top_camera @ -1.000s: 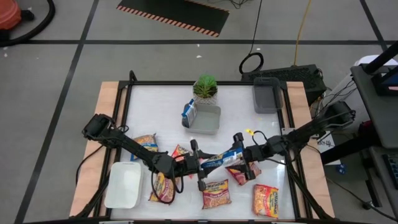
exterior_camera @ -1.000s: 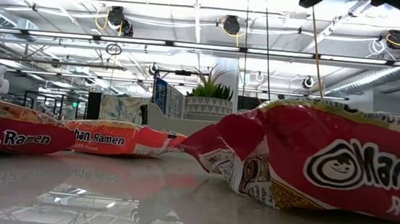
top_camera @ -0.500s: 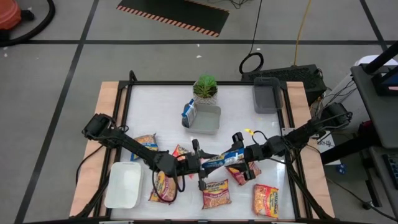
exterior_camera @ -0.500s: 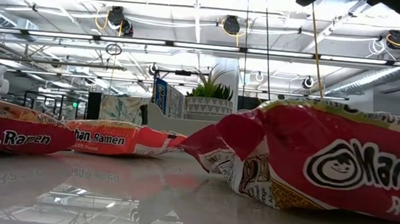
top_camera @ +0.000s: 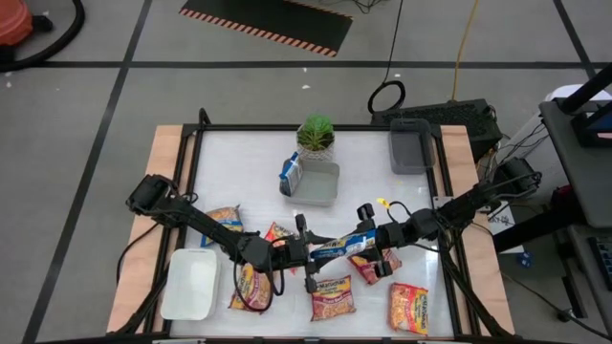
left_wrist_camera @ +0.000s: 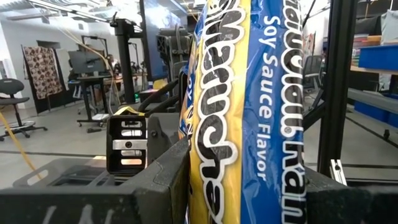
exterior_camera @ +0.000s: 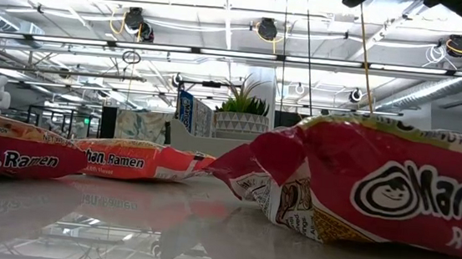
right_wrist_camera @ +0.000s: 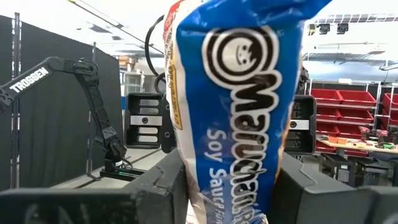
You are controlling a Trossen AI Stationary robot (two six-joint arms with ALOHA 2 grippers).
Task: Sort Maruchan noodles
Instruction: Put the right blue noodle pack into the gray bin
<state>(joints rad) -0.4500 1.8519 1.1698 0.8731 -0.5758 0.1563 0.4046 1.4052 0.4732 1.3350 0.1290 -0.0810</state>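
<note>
High view shows the blue packet [top_camera: 341, 246] gripped by the left tool [top_camera: 308, 250] and right tool [top_camera: 373, 240] together above the worktop [top_camera: 249, 162]; uneven pulling could tear it.

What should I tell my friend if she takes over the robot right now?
Left tool: shut on the blue soy sauce packet, held above mid-table.
Right tool: at the packet's other end, fingers on both sides; a firm grip cannot be told.
Done: one blue packet stands in the grey tray by the plant.
Left: the red and orange packets lying on the near half of the table; the white tray and the far grey tray hold nothing.
</note>
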